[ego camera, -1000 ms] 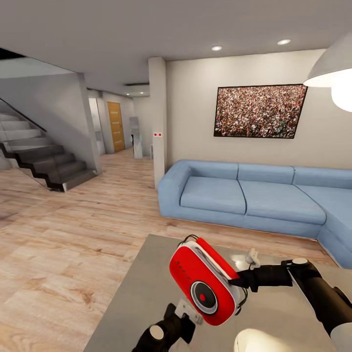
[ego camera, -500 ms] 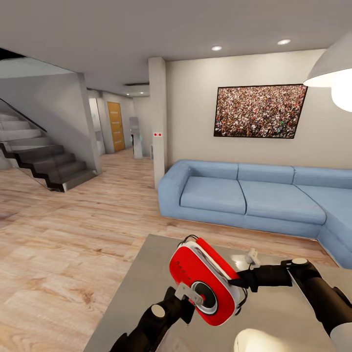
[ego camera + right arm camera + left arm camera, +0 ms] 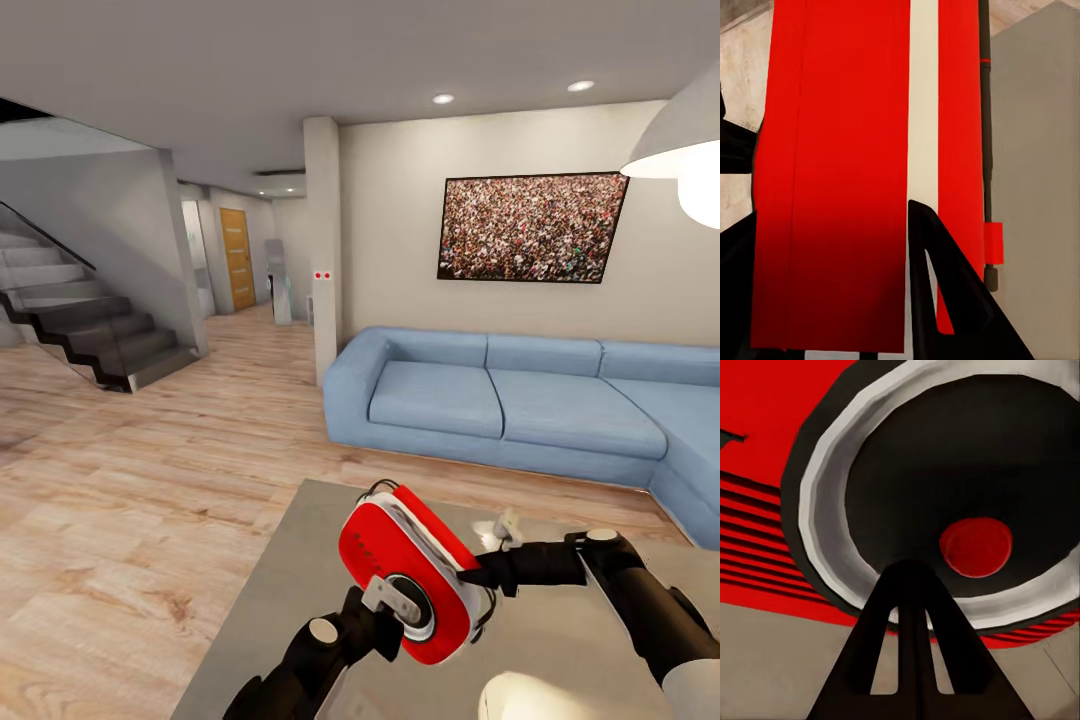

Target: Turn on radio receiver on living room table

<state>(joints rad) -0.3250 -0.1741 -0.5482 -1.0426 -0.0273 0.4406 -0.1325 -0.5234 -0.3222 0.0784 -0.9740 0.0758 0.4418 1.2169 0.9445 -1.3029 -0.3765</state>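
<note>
The red radio receiver (image 3: 385, 550) with white side trim hangs tilted above the grey table (image 3: 285, 610) in the living room. My right gripper (image 3: 480, 580) is shut on its side edge; the right wrist view has the red body and white stripe (image 3: 922, 112) between the dark fingers (image 3: 952, 300). From below, my left gripper (image 3: 395, 598) is shut, with its tip against the round front dial. In the left wrist view the joined fingertips (image 3: 911, 585) touch the dial's lower part, just beside its red centre (image 3: 975, 546).
A light blue sectional sofa (image 3: 500, 400) stands behind the table under a framed crowd picture (image 3: 530, 228). A white pendant lamp (image 3: 680, 150) hangs at the upper right. A pillar (image 3: 322, 250) and stairs (image 3: 90, 330) lie to the left across light wood floor.
My left gripper has risen from below the radio onto its dial, hiding the red centre in the head view. The radio and right gripper have shifted slightly left.
</note>
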